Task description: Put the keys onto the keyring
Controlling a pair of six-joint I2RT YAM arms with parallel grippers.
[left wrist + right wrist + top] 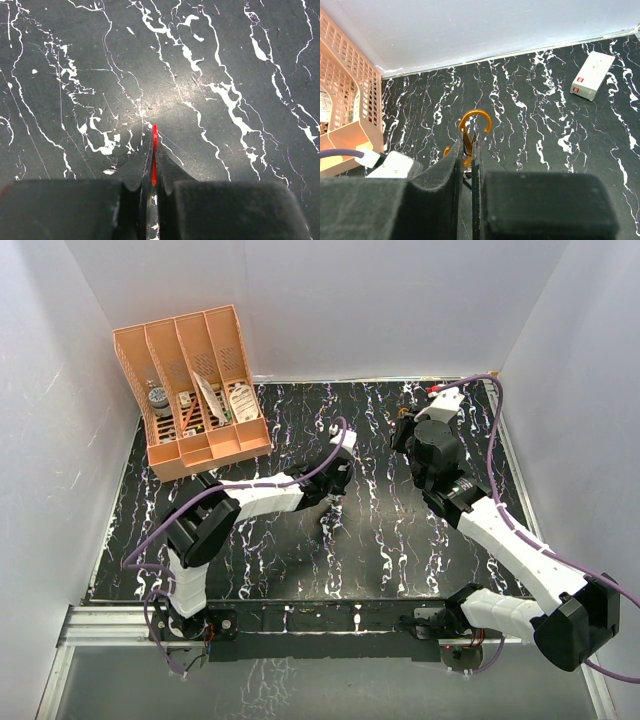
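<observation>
Tally, one red-headed key (154, 134), edge-on, pinched in my closed left gripper (153, 156), one orange keyring (476, 115) clamped in my closed right gripper (469, 148), one white box (591, 75) on table (545, 165) beyond.

I can't read a single word or number on any of my feeds. On the right wrist camera, a small white box (592, 75) lies on the surface near the far wall. It has a red label (579, 90) on its near end, but the pale marks on that label are too small for me to make out. On the top camera, the peach organizer (212, 448) holds a pale packet (243, 400) with dark print. A small card (186, 400) with marks on it sits two slots to the left. Both are blurred beyond reading at this size.
</observation>
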